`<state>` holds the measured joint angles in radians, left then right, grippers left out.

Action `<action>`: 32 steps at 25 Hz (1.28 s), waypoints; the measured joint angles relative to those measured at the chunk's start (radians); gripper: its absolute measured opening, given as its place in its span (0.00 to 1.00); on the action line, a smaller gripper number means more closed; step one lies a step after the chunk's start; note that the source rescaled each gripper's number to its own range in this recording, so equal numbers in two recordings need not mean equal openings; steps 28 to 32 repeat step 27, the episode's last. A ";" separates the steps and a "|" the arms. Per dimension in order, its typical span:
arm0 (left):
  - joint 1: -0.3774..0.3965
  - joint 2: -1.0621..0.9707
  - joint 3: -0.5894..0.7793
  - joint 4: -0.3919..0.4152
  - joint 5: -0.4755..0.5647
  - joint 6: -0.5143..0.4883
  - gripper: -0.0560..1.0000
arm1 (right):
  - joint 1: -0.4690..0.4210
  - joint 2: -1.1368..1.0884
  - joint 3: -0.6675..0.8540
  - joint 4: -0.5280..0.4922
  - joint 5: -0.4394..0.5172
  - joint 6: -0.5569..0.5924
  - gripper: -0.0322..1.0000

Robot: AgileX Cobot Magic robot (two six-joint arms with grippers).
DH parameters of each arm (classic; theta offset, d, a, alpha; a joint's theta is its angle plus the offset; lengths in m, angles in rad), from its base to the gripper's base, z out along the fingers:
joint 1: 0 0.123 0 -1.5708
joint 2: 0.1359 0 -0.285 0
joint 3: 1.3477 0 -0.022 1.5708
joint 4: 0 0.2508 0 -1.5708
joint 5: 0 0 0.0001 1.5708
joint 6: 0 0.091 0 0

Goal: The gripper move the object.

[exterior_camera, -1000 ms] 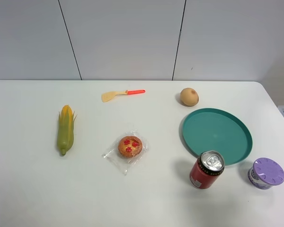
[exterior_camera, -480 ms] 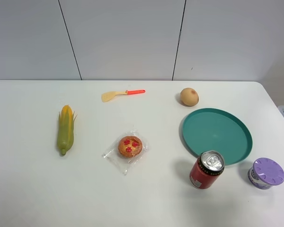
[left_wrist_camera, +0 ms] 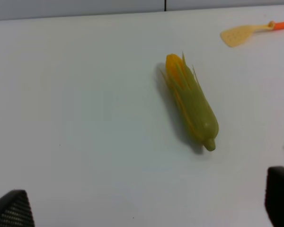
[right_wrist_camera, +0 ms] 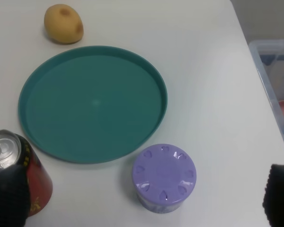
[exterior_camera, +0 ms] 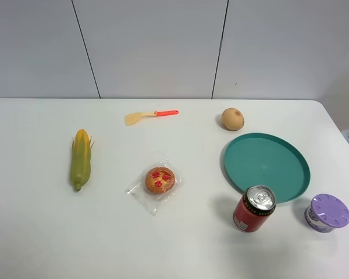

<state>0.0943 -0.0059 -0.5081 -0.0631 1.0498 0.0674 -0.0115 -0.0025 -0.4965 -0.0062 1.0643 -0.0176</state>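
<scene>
Both pincers (left_wrist_camera: 142, 208) (right_wrist_camera: 142, 198) spread wide, holding nothing; object (exterior_camera: 232, 119) lies untouched

The right gripper (right_wrist_camera: 142, 198) has its two black fingertips (right_wrist_camera: 7, 196) spread wide apart, holding nothing. Between them stand a purple lidded cup (right_wrist_camera: 164, 177) and a red can (right_wrist_camera: 19, 163), both just beside the teal plate (right_wrist_camera: 92, 101). The peach-like fruit (right_wrist_camera: 63, 23) lies on the white table (right_wrist_camera: 203, 71) just beyond the plate's rim.

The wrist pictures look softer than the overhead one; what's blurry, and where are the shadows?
Left wrist view: the corn is slightly soft, its shadow close beside it; the end effector tips are dark blurs. Right wrist view: the soda can blurs near the frame edge. Exterior high view: sharp, even light, faint shadows.
</scene>
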 joint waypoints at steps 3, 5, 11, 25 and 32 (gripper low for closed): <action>0.000 0.000 0.000 0.000 0.000 0.000 1.00 | 0.000 0.000 0.000 0.000 0.000 0.000 1.00; 0.000 0.000 0.000 0.000 0.000 0.000 1.00 | 0.000 0.000 0.000 0.000 0.000 0.000 1.00; 0.000 0.000 0.000 0.000 0.000 0.000 1.00 | 0.000 0.000 0.000 0.000 0.000 0.000 1.00; 0.000 0.000 0.000 0.000 0.000 -0.001 1.00 | 0.000 0.000 0.000 0.000 0.000 0.000 1.00; 0.000 0.000 0.000 0.000 0.000 -0.001 1.00 | 0.000 0.000 0.000 0.000 0.000 0.000 1.00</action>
